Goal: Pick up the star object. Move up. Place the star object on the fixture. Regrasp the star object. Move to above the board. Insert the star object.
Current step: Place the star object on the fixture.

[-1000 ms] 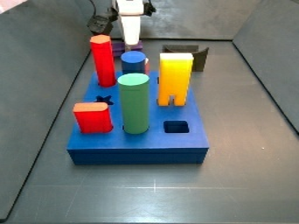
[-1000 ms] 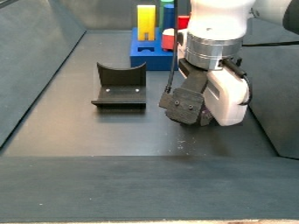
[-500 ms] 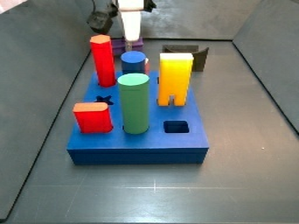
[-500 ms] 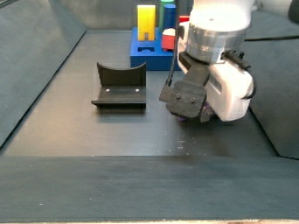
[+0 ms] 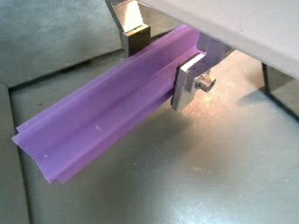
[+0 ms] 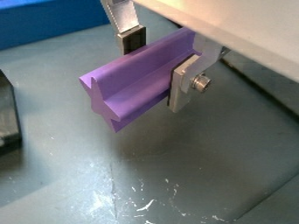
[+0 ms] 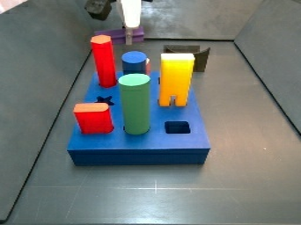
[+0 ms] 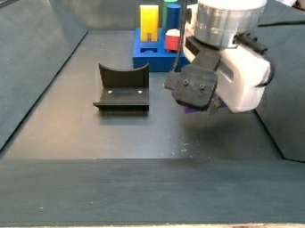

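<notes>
Currently the gripper (image 6: 162, 59) is clamped across the star object (image 6: 138, 76), held clear of the floor, right of the fixture (image 8: 121, 87). Risk: the silver fingers (image 5: 190, 83) grip ridged sides near one end, so the prism could pivot or slip, arriving misaligned at the fixture.

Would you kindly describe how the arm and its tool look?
The arm is white with a grey ribbed wrist and a black cable. The tool, behind the board, has a white body, a black camera mount and flat silver fingers with dark pads.
</notes>
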Controlling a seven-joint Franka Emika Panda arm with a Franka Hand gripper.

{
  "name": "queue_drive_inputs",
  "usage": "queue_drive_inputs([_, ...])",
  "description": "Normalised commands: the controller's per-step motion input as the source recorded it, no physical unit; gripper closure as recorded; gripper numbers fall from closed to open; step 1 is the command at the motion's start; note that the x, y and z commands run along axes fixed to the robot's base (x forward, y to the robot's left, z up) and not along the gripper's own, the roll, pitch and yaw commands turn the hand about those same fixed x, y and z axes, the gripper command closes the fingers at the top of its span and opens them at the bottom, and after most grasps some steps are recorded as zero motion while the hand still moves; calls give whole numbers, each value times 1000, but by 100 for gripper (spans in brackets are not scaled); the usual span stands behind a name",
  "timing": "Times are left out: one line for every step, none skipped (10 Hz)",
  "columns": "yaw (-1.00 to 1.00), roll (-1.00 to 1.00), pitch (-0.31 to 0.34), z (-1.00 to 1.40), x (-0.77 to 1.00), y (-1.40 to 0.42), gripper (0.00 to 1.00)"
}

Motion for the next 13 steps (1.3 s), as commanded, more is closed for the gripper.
queue_drive_inputs([0,0,0,1000,0,0,100])
queue_drive_inputs([6,4,4,1000,-1,-2,100])
queue_drive_inputs([4,19,24,1000,-10,0,100])
queue_drive_inputs([-3,34,37,1000,-14,-1,100])
queue_drive_inputs([-10,51,62,1000,-16,0,100])
queue_drive_inputs([-10,59,73,1000,-17,1,100])
queue_drive_inputs([-6,72,90,1000,-19,-2,100])
queue_drive_inputs([-2,86,95,1000,-20,-4,100])
queue_drive_inputs([5,102,100,1000,-23,-4,100])
queue_drive_inputs([9,105,104,1000,-25,-7,100])
queue_drive_inputs([15,112,102,1000,-26,-7,100])
queue_drive_inputs([16,103,97,1000,-26,-6,100])
queue_drive_inputs([11,90,92,1000,-29,1,100])
